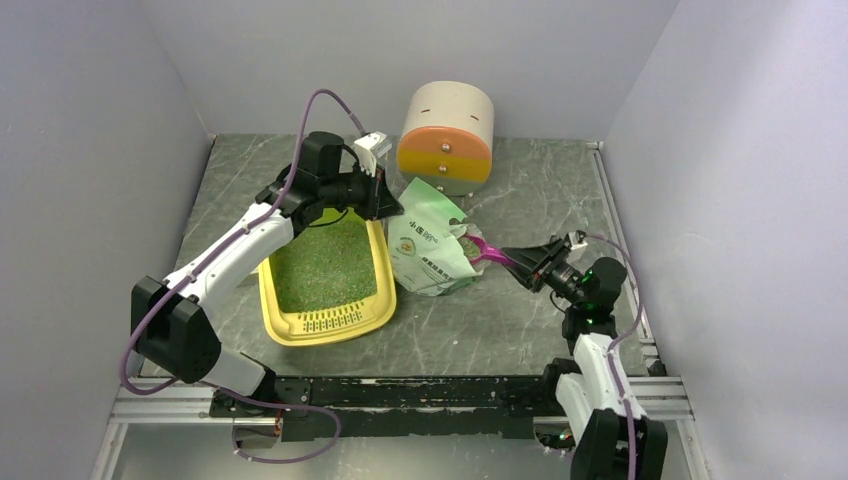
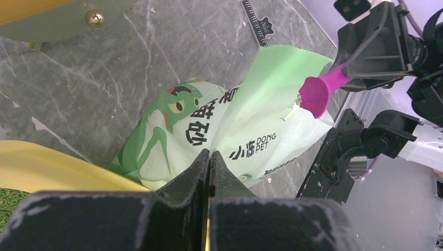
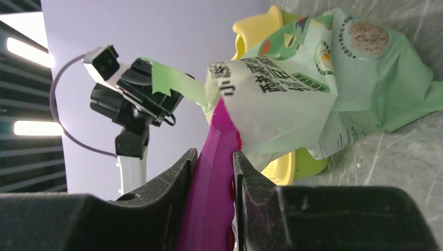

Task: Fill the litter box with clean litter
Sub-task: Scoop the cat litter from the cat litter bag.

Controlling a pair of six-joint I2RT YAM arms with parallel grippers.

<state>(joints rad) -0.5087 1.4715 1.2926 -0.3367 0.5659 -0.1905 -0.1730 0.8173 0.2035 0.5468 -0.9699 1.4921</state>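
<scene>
The yellow litter box (image 1: 377, 298) lies left of centre, its grille end nearest the arms. Greenish-grey clean litter (image 1: 325, 262) covers its floor. Beside its right rim stands a pale green printed bag (image 1: 428, 252). My left gripper (image 1: 388, 203) is shut on the bag's top edge (image 2: 237, 133) and holds it up. My right gripper (image 1: 512, 256) is shut on the handle of a magenta scoop (image 3: 211, 183). The scoop's bowl (image 2: 314, 95) pokes into the bag's open mouth. The yellow tray's rim (image 2: 52, 170) shows below the bag in the left wrist view.
A round beige, orange and yellow drawer cabinet (image 1: 447, 135) stands at the back, just behind the bag. Grey walls close in the marble tabletop (image 1: 520, 320) on three sides. A black rail (image 1: 420, 392) runs along the near edge.
</scene>
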